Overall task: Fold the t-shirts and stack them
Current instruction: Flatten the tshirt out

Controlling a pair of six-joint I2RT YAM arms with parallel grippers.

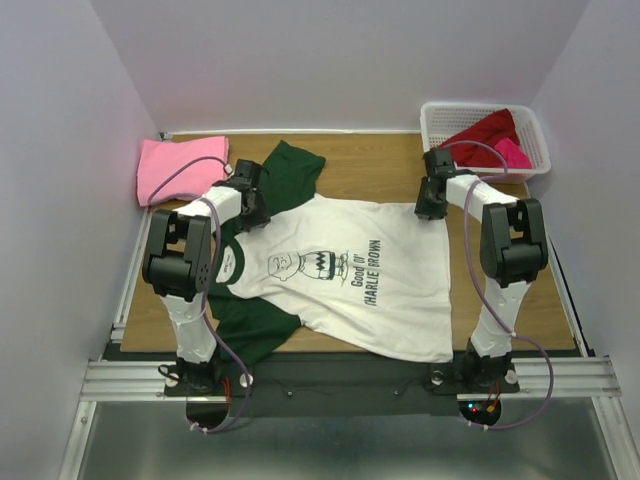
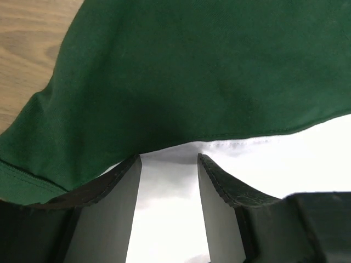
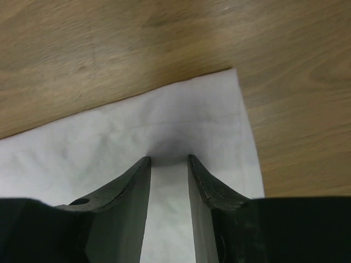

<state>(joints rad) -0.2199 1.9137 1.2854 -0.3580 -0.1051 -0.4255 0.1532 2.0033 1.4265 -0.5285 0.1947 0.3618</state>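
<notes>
The white t-shirt (image 1: 350, 270) with dark green sleeves and a black Charlie Brown print lies spread flat on the wooden table, its neck to the left. My left gripper (image 1: 250, 205) is down at the far shoulder. In the left wrist view (image 2: 169, 156) its jaws stand apart over white cloth at the green sleeve's (image 2: 192, 71) seam. My right gripper (image 1: 430, 205) is down at the far hem corner. In the right wrist view (image 3: 169, 158) its jaws stand apart, with the tips pressed onto the white cloth (image 3: 109, 148). A folded pink t-shirt (image 1: 180, 168) lies at the far left.
A white lattice basket (image 1: 432, 125) stands at the far right, holding a dark red t-shirt (image 1: 485, 130) and a magenta one (image 1: 512, 153). Bare wood (image 1: 370, 160) shows behind the tee. Walls close in on the left, back and right.
</notes>
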